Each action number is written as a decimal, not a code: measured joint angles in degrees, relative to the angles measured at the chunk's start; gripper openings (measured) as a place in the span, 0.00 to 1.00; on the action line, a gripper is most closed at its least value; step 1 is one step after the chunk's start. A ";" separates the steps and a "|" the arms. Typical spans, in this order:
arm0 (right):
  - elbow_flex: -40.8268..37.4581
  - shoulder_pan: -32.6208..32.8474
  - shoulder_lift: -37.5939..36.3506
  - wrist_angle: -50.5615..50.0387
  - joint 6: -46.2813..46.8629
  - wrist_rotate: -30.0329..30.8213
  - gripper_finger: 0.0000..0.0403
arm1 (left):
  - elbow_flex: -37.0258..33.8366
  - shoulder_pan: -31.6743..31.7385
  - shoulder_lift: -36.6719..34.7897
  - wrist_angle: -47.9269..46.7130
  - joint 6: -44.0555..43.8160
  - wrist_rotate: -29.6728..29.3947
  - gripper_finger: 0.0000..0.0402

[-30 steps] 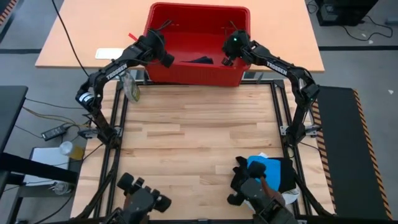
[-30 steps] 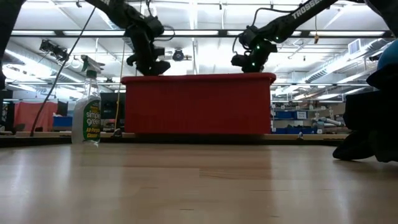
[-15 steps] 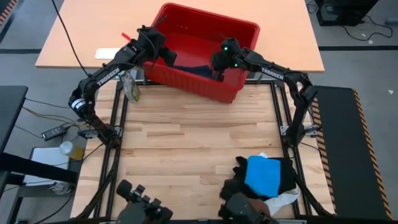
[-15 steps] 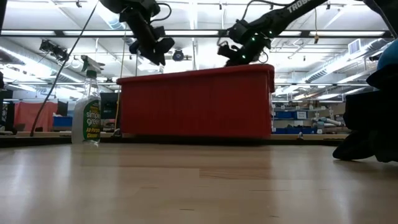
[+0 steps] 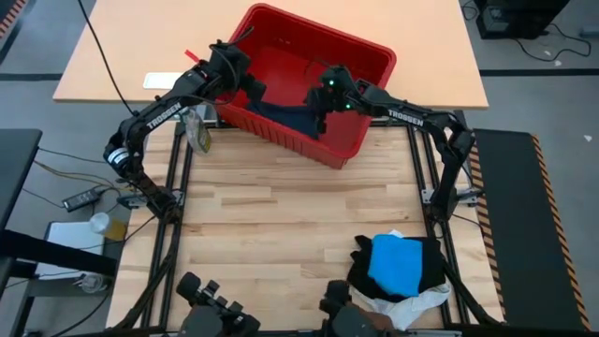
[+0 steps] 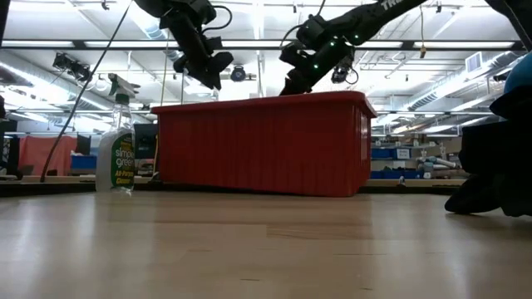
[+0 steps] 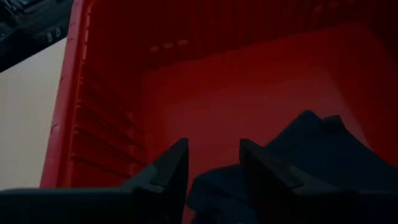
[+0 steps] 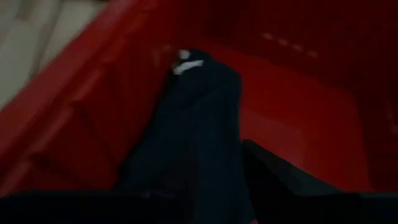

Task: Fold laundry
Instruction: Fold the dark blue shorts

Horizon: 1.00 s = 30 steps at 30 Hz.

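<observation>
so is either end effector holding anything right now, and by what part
The right end effector is part open at the dark garment, not gripping it. The left end effector is open, with the dark garment between its fingers.

Both arms stretched far forward, left gripper [image 7: 208,163] parted, right gripper [image 5: 321,101] angled down.

The white word "TROSSEN" runs along the dark forearm of the left robot arm [image 5: 161,112] and again along the dark forearm of the right robot arm [image 5: 404,115] in the high view. In the low view, the label of the clear plastic spray bottle [image 6: 115,158] standing beside the red basket reads "simple green"; its smaller print cannot be read.
</observation>
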 joint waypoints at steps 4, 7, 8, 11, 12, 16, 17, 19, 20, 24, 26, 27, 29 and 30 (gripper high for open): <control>0.00 -2.32 -0.35 3.38 10.37 0.16 0.33 | 0.00 0.13 -0.04 -0.56 -3.82 3.82 0.36; 0.00 -4.64 -0.29 7.15 17.22 -1.41 0.32 | 0.17 1.18 1.35 0.17 -6.89 7.59 0.36; 0.00 -5.45 -0.02 8.11 18.14 -2.81 0.32 | 0.20 1.55 2.38 0.34 -7.48 8.31 0.36; 0.02 -7.29 1.55 9.58 18.80 -5.67 0.31 | 0.00 2.34 6.25 1.62 -7.52 10.72 0.36; 0.02 -7.66 2.13 9.73 19.03 -5.91 0.31 | 0.32 2.41 7.47 2.13 -7.48 10.94 0.36; 0.00 -8.17 3.63 9.98 23.50 -6.83 0.32 | 5.26 2.41 14.12 0.77 -8.00 11.92 0.36; 0.00 -8.17 3.67 9.81 24.32 -7.70 0.32 | 6.46 2.60 16.14 -0.22 -7.98 12.83 0.36; 0.00 -8.15 3.64 10.52 24.03 -9.55 0.32 | 8.89 2.80 20.63 -1.00 -8.26 14.42 0.36; 0.00 -8.14 3.63 11.27 23.45 -10.49 0.32 | 10.09 3.20 22.60 -1.30 -9.03 15.16 0.36; 0.00 -8.08 3.61 13.12 24.53 -12.91 0.32 | 13.48 4.62 29.45 -4.04 -13.70 17.88 0.41; 0.00 -8.03 3.59 12.53 25.15 -13.46 0.32 | 14.05 5.36 31.69 -5.80 -14.47 18.20 0.47; 0.00 -7.97 3.59 11.84 25.42 -13.74 0.32 | 14.21 5.63 32.17 -5.98 -14.47 18.18 0.51; 0.00 -7.97 3.59 10.99 25.71 -14.52 0.32 | 14.42 6.21 32.42 -6.82 -14.37 18.18 0.60; 0.00 -7.97 3.59 10.87 25.72 -15.03 0.32 | 14.56 6.47 32.54 -6.86 -13.86 18.15 0.64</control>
